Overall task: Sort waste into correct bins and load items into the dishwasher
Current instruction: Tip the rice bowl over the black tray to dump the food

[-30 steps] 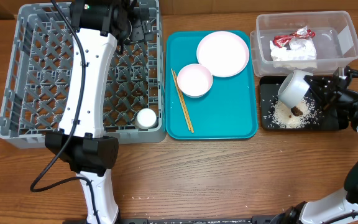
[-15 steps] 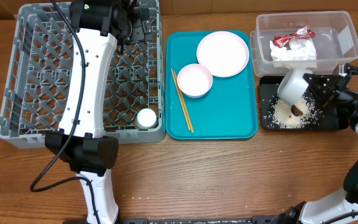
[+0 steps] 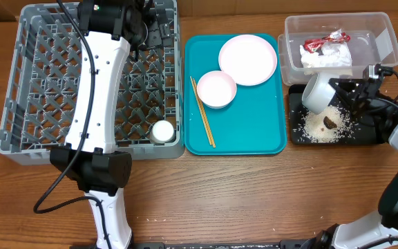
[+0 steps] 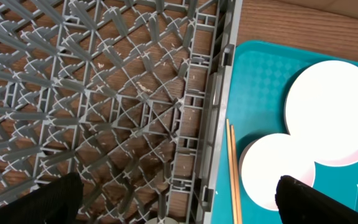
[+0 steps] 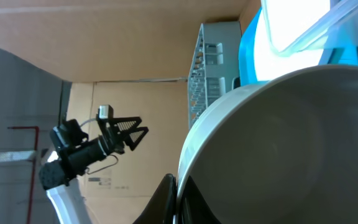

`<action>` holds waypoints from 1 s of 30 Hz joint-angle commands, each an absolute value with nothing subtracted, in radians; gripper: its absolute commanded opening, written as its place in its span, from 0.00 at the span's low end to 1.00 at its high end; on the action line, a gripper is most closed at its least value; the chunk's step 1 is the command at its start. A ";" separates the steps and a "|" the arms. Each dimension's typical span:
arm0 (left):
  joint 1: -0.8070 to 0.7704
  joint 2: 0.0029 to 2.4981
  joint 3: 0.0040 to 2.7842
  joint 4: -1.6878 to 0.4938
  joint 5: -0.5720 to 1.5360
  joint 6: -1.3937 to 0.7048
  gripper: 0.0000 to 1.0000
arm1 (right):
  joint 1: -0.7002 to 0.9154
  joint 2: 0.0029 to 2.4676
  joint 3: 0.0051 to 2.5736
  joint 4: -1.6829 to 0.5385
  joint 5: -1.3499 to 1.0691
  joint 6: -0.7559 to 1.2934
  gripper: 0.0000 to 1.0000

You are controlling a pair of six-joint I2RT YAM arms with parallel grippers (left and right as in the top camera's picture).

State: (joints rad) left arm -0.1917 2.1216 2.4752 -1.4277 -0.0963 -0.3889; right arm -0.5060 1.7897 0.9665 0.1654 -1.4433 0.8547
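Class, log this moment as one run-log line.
right end effector: shut on bowl, tilted over black tray | rice: on tray | left end effector: open over rack

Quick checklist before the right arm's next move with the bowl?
1. Right jaws shut on bowl: ok.
2. Rice grains and brown lump lie in black tray: ok.
3. Bowl fully empty: cannot tell, its inside is hidden.
4. Dish rack has free floor near the cup: ok.
5. Left jaws open and empty: ok.
6. Left arm clear of rack: not ok, it spans it.
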 commanded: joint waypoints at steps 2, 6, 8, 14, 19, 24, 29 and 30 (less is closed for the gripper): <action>-0.190 2.107 2.489 -1.435 -0.084 -0.381 1.00 | -0.508 1.739 0.971 0.242 -1.539 1.154 0.04; -0.190 2.107 2.489 -1.435 -0.067 -0.381 1.00 | -0.512 1.735 0.971 0.366 -1.556 1.307 0.04; -0.190 2.107 2.489 -1.437 -0.058 -0.381 1.00 | -0.512 1.734 0.971 0.366 -1.555 1.322 0.04; -0.190 2.107 2.489 -1.438 -0.057 -0.381 1.00 | -0.514 1.734 0.971 0.442 -1.546 1.453 0.04; -0.190 2.107 2.489 -1.438 -0.050 -0.381 1.00 | -0.518 1.733 0.971 0.570 -1.527 1.514 0.04; -0.190 2.107 2.489 -1.437 -0.050 -0.381 1.00 | -0.447 1.727 0.972 1.091 -1.565 1.618 0.04; -0.189 2.107 2.489 -1.429 -0.023 -0.381 1.00 | -0.299 1.724 0.992 1.230 -1.565 1.637 0.04; -0.189 2.107 2.489 -1.428 -0.023 -0.381 1.00 | -0.268 1.724 0.992 1.229 -1.565 1.620 0.04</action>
